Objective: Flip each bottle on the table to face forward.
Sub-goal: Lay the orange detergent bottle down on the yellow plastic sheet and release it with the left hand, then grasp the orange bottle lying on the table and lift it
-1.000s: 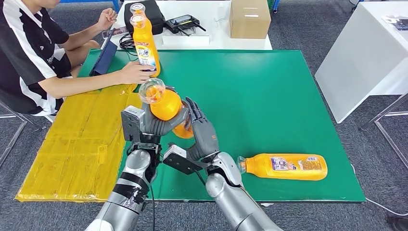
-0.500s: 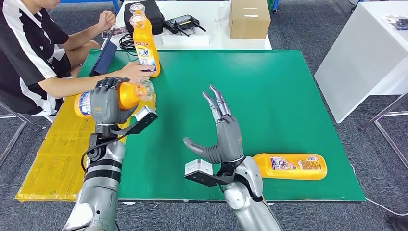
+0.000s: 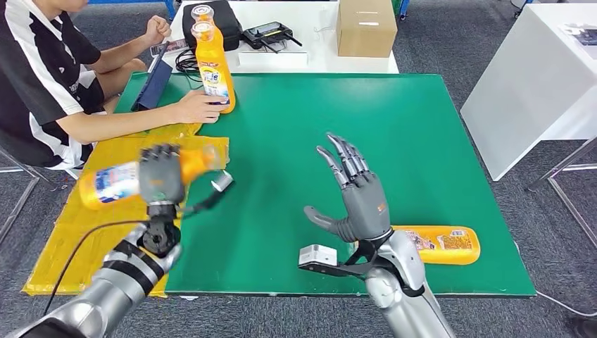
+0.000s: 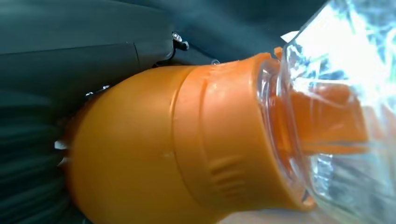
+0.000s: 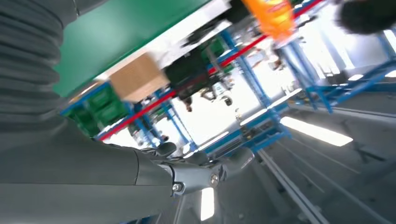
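Observation:
My left hand [image 3: 160,174] grips an orange bottle [image 3: 116,182] lying sideways above the yellow mat, its clear cap toward the green table. The left wrist view has the same bottle's orange shoulder [image 4: 154,149] and clear cap [image 4: 345,116] close up. My right hand [image 3: 359,193] is raised over the table's near part, fingers spread, holding nothing. Just behind its wrist a second orange bottle [image 3: 443,244] lies on its side near the front edge. A third orange bottle [image 3: 212,67] stands upright at the far left corner, with a person's hand [image 3: 197,107] at its base.
The green table [image 3: 394,134] spreads ahead, with a yellow mat [image 3: 105,232] on its left side. A seated person [image 3: 49,77] leans in from the far left. Behind are a white table with a cardboard box [image 3: 365,27] and dark devices [image 3: 271,33]. Another white table [image 3: 542,77] stands right.
My left hand has swung the gripped bottle left and lower, over the yellow mat. My right hand has shifted right and back.

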